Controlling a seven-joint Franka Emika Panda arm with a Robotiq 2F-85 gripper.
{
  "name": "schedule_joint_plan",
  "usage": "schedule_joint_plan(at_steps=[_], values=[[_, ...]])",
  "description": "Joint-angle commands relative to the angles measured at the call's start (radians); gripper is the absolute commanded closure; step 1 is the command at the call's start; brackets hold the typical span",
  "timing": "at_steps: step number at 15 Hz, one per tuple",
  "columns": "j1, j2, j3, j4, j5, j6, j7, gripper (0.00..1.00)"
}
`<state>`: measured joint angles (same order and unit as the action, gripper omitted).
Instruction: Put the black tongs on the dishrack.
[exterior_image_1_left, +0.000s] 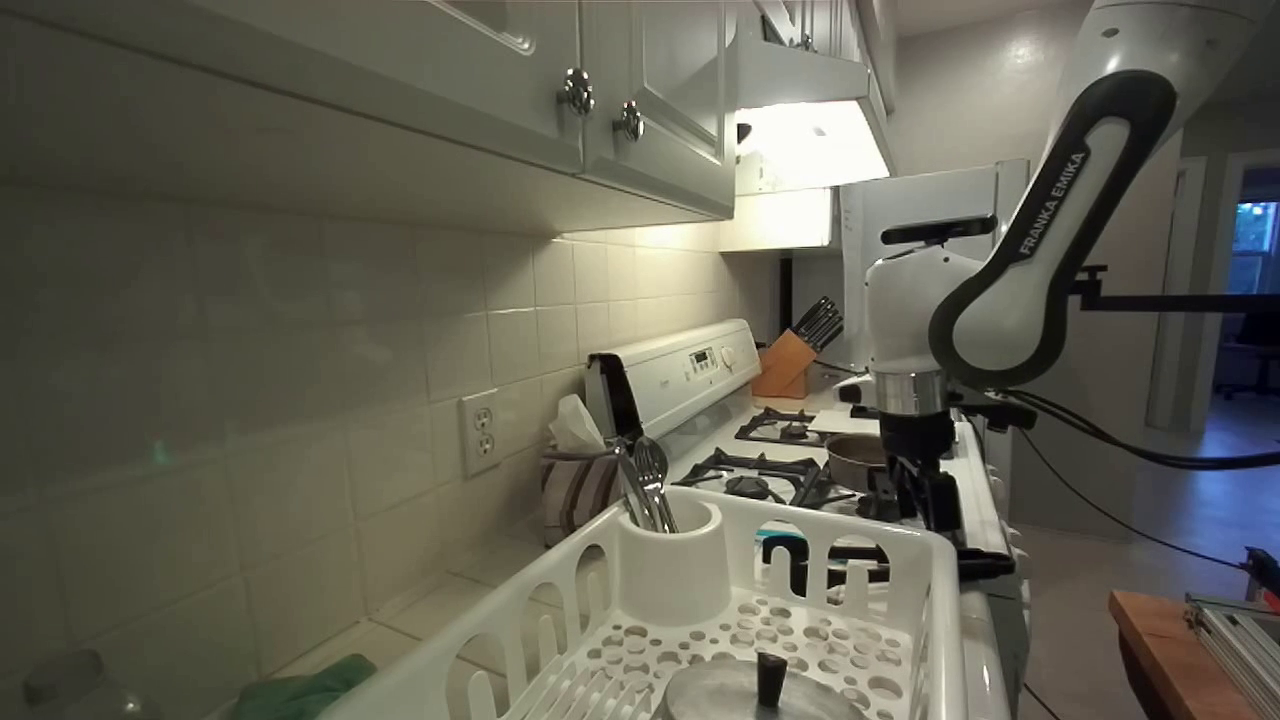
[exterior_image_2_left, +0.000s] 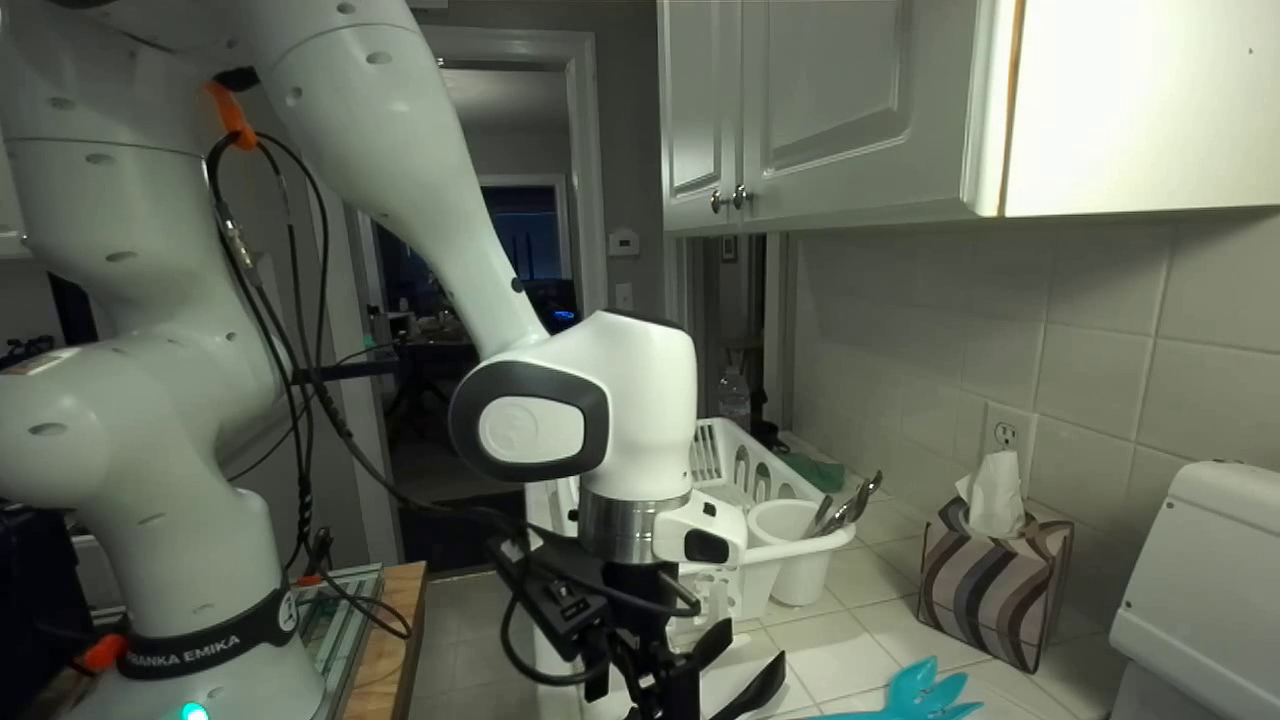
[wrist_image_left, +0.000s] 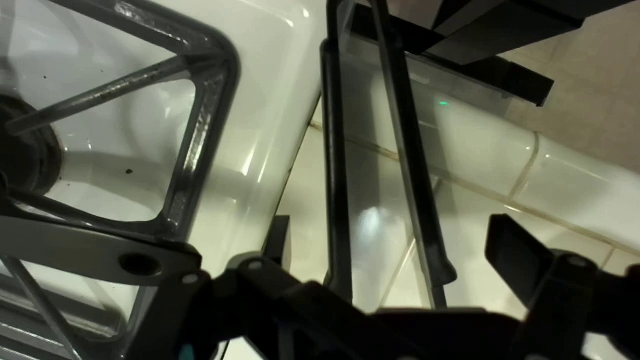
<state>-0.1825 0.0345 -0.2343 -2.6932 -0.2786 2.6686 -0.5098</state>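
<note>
Gripper (wrist_image_left: 394, 237) is being held with fingers (wrist_image_left: 517, 256) spread wide; nothing is being clamped. Black tongs (wrist_image_left: 336, 170) are being straddled, gaps showing on both sides, over counter tiles (wrist_image_left: 465, 225) just beside stove (wrist_image_left: 265, 115). In an exterior view, metal lid (exterior_image_1_left: 730, 692) is being held in white dishrack (exterior_image_1_left: 942, 595).

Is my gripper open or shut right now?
Open. In the wrist view, the gripper has its fingers wide apart, with the black tongs visible between them.
</note>
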Motion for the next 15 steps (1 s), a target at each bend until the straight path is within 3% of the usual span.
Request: schedule_joint_plan(at_steps=[1, 8, 15], values=[[-0.029, -0.007, -0.009, -0.030, -0.045, 0.061, 0.041, 0.00], [-0.076, 0.035, -0.043, -0.070, -0.052, 0.222, 0.040, 0.00], [-0.080, 0.123, -0.089, -0.052, -0.088, 0.352, 0.069, 0.00]])
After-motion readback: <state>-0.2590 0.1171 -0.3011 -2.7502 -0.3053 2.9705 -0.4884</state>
